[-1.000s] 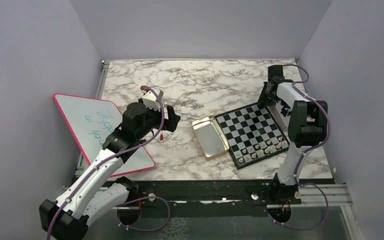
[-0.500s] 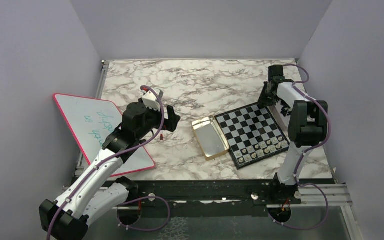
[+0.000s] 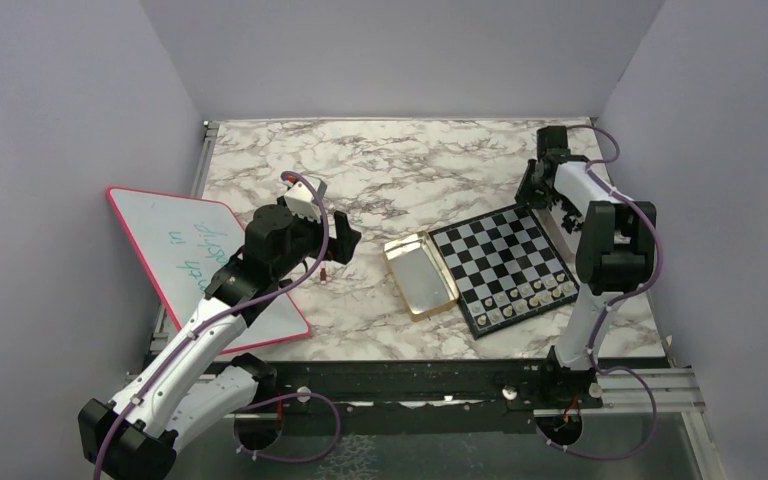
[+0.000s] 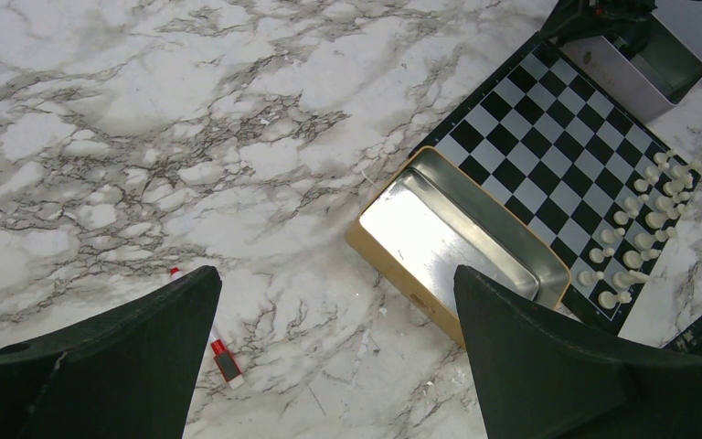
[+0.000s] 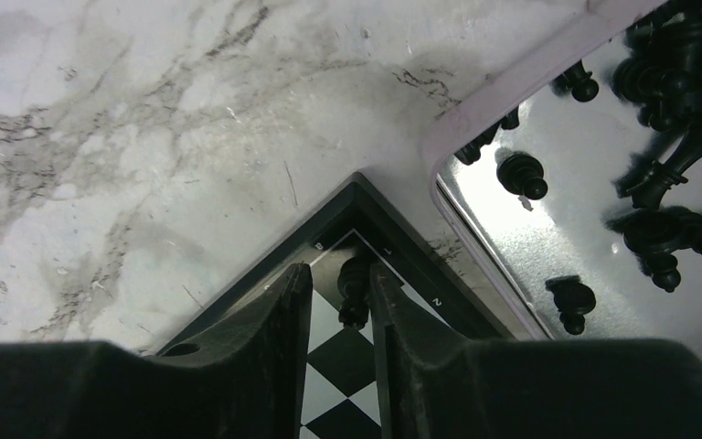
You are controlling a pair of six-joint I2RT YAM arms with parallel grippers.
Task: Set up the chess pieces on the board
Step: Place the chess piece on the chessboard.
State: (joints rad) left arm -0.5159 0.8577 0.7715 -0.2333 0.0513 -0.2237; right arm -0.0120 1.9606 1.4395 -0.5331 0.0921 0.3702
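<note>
Right wrist view: the right gripper (image 5: 340,274) stands over the far corner of the board (image 5: 327,222), jaws narrowly apart around a black piece (image 5: 355,291) upright on the corner square. A sliver of board shows beside the piece, and whether the pads pinch it cannot be told. The step in hand, by judgement, is seating a black piece on its back rank. Next the jaws should part, rise straight clear of it, and reach for the loose black pieces (image 5: 523,174) in the pale-rimmed tray (image 5: 512,87) just beside that corner. The top external view partly hides these behind the arm. Left wrist view shows plainly the pale pieces (image 4: 640,233) ranked along the opposite edge, the gold tin (image 4: 457,238) just beside the board, and the left gripper (image 4: 334,274) spread wide and empty near a small red object (image 4: 224,361).
</note>
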